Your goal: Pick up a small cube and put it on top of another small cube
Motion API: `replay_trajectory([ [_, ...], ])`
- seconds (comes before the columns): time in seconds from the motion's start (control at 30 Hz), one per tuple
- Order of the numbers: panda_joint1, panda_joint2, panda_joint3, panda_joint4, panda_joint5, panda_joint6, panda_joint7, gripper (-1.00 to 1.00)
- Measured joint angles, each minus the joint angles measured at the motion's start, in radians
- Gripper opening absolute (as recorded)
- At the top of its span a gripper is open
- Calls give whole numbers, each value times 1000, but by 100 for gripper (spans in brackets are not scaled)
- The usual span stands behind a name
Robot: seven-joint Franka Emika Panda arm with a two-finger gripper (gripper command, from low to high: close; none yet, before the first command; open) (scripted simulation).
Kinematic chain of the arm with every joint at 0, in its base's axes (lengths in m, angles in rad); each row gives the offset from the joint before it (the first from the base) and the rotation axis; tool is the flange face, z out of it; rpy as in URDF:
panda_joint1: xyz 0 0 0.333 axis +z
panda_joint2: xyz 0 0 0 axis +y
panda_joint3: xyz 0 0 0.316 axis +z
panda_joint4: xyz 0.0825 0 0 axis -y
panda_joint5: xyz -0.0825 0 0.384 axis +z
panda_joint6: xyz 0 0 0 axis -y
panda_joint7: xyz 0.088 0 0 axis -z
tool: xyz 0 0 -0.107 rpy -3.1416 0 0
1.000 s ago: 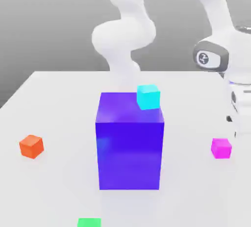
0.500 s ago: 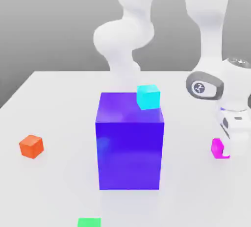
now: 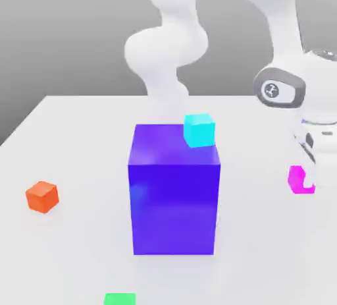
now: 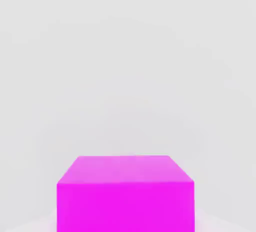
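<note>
The gripper [image 3: 308, 182] pinches the pink cube [image 3: 297, 179]; an off-center grip could let it slip during lifting.

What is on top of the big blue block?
The cyan cube appears to sit at the back corner of the blue block. Its underside is hidden, so contact is uncertain.

Pincer [image 3: 308, 180] hides part of magenta cube [image 3: 297, 180].
</note>
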Motion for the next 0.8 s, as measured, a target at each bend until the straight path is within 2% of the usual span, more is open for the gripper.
replay_trajectory([
  [0.4,-294,136,-166,287,3,-152,-457,-100],
  [0.8,-621,164,-258,417,126,-269,-954,-100],
])
